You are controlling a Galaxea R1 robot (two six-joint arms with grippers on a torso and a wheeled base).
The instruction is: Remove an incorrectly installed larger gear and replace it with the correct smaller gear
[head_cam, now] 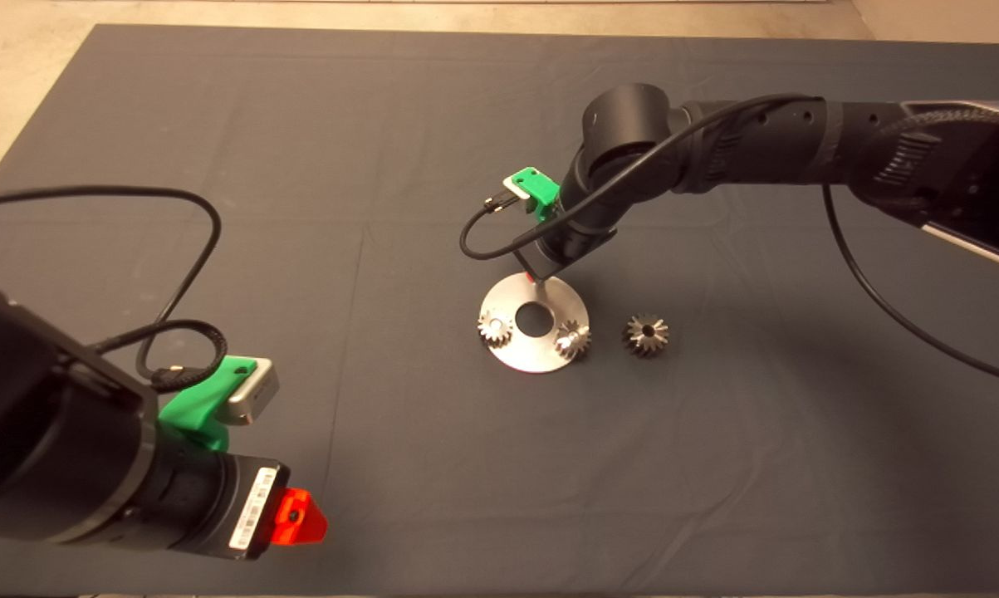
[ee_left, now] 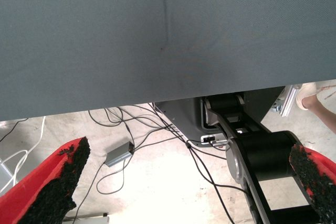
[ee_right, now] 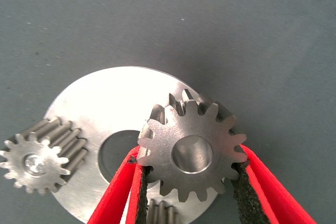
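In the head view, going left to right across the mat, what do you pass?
Left gripper, parked at the lower left → a bright small gear on the round metal plate → a second bright small gear on the plate's right edge → the larger gear, dark, alone on the mat.

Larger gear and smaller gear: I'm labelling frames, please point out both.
smaller gear [ee_right: 157, 146], right wrist view, flat face beside centre hole.
larger gear [head_cam: 637, 339], head view, toothed body beside centre hole.
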